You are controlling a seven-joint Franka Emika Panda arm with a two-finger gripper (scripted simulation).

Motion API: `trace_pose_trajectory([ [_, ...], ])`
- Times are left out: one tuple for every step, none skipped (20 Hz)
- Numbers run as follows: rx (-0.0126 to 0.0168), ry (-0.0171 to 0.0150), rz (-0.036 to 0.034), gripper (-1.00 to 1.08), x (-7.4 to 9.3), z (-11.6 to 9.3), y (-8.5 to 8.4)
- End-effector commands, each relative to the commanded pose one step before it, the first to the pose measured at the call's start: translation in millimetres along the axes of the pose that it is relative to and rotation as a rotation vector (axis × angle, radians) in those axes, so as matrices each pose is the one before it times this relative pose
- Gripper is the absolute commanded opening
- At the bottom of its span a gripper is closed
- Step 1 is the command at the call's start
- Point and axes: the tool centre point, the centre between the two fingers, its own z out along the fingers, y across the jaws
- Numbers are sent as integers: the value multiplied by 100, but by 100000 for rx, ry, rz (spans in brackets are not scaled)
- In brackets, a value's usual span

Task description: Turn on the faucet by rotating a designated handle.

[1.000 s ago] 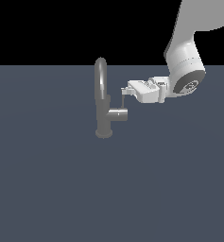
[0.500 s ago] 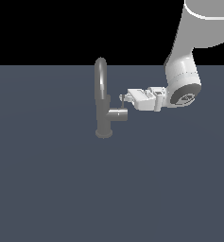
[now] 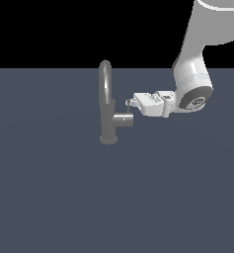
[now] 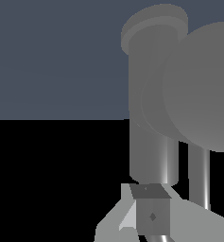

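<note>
Closing in on the tap, the gripper (image 3: 129,103) has come down slightly since a second ago: then it hung a little higher, already close to the side cylinder, and now its tip sits just above the cylinder's outer end. That puts it right where the handle (image 3: 127,109) sticks up, a thin short rod rising from the stubby cylinder. I judge the approach nearly finished and the turning itself not yet begun, since the rod looks upright as far as I can make out.

From the wrist camera, one pale finger (image 4: 151,215) fills the near corner with a dark rod-like piece against it, and the cylinder's round end face looms just beyond. Whether the jaws are clamped on the handle or merely beside it, I cannot tell; the far finger is hidden.

Farther back, the faucet (image 3: 107,106) stands on the flat grey bench (image 3: 49,197), its round base planted and its narrow arched spout rising behind the cylinder, on the exterior view's left of the arm.

No brand, label or writing shows anywhere.
</note>
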Motion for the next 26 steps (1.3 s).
trace_pose_trajectory([
  [7, 0, -10, -100, -117, 6, 553],
  [0, 0, 0, -100, -46, 3, 222],
  [0, 0, 0, -100, -46, 3, 225],
  [0, 0, 0, -100, -47, 3, 228],
  [0, 0, 0, -100, -47, 3, 230],
  [0, 0, 0, -100, -48, 3, 233],
  [0, 0, 0, -100, -48, 3, 235],
  [0, 0, 0, -100, -49, 3, 238],
  [0, 0, 0, -100, -49, 3, 241],
  [0, 0, 0, -100, -50, 3, 243],
  [0, 0, 0, -100, -51, 2, 246],
  [0, 0, 0, -100, -51, 2, 249],
  [44, -38, -37, -100, -72, -31, 261],
  [0, 0, 0, -100, -52, 2, 254],
  [0, 0, 0, -100, -53, 1, 257],
  [0, 0, 0, -100, 0, 0, 0],
  [290, 207, -288, -100, 105, 110, -463],
  [0, 0, 0, -100, 157, -14, 318],
  [0, 0, 0, -100, 159, -14, 322],
  [0, 0, 0, -100, 161, -14, 326],
  [-73, -63, 71, -100, 210, 19, 313],
  [0, 0, 0, -100, 165, -15, 333],
  [0, 0, 0, -100, 167, -15, 337],
  [0, 0, 0, -100, 169, -15, 341],
  [-60, -49, 59, -100, 209, 12, 331],
  [0, 0, 0, -100, 174, -16, 348],
])
